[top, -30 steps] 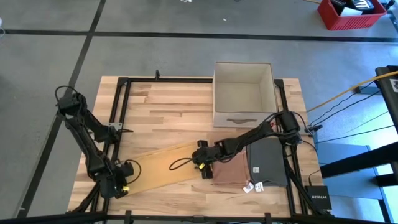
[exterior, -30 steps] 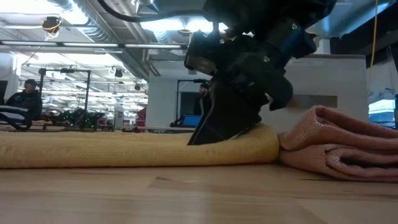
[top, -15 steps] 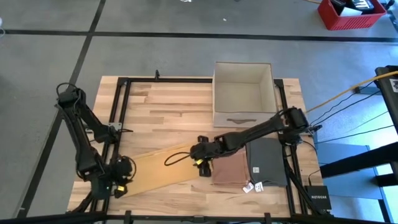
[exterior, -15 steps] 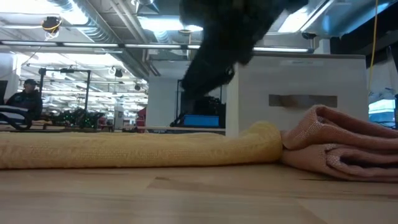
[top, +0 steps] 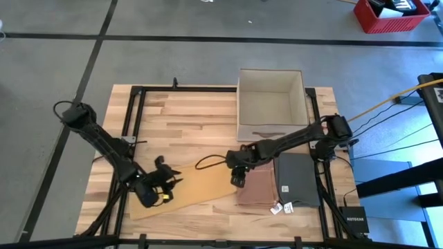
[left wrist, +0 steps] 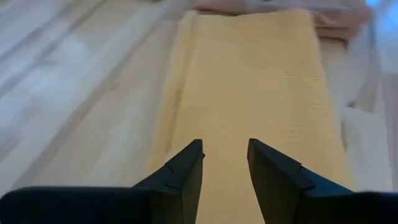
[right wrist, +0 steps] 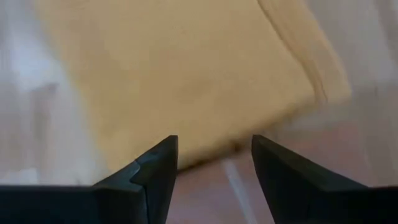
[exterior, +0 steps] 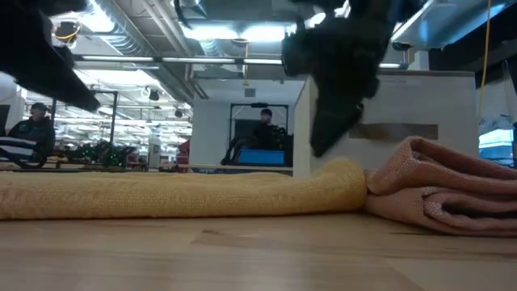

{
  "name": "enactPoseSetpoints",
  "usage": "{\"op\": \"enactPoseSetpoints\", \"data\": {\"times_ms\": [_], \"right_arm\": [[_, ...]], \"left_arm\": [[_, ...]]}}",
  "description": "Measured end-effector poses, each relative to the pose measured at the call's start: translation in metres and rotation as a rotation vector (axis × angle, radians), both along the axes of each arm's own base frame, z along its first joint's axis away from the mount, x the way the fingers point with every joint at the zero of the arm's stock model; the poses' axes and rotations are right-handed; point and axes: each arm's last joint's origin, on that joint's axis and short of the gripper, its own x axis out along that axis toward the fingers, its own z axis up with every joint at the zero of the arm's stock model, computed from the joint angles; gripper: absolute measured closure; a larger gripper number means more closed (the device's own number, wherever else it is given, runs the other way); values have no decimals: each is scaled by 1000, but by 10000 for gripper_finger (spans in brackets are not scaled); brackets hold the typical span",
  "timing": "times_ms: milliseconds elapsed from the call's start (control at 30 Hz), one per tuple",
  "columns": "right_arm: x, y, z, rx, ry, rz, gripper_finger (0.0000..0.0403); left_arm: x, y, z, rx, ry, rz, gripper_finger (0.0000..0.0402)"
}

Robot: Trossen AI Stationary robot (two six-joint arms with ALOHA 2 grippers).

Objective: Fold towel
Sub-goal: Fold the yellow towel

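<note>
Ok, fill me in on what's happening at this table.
The two arms are folding a yellow towel that lies as a long strip on the wooden table. The left tool hovers open over one end, the right tool open over the other, neither holding anything. That end butts against a folded pink towel, with a grey one beside it and a white box behind.

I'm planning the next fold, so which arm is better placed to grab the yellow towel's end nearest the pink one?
Probably the right. The right gripper hangs open over that end of the yellow towel, beside the pink towel. The left gripper, also open, is over the opposite end.
</note>
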Motion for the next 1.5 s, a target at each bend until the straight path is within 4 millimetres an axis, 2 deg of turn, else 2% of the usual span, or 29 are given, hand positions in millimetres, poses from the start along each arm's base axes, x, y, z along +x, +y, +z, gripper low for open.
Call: {"op": "enactPoseSetpoints", "data": {"times_ms": [133, 333, 467, 733, 833, 967, 1133, 1333, 1500], "right_arm": [[-11, -3, -16, 15, 71, -45, 194], [-19, 10, -13, -29, 77, 3, 194], [-30, 13, -31, -85, 143, 33, 194], [-46, 23, -37, -154, 182, 72, 194], [-38, 24, -31, -147, 126, 72, 194], [-22, 26, -12, -136, 48, 89, 194], [-8, 17, 5, -62, 5, 24, 194], [3, 1, -3, 127, -34, -205, 194], [8, 2, -15, 183, -1, -291, 194]], "left_arm": [[13, 5, -18, 28, 1, -36, 282], [16, 5, -35, 75, 36, -48, 282], [20, 7, -44, 105, 67, -35, 282], [22, 7, -49, 87, 65, -7, 282], [24, 5, -48, 78, 43, -19, 282], [26, 3, -46, 75, 22, -35, 282], [28, 1, -44, 47, 9, -57, 282], [26, -3, -44, 17, 14, -77, 282], [22, -9, -44, 3, 10, -96, 282]]}}
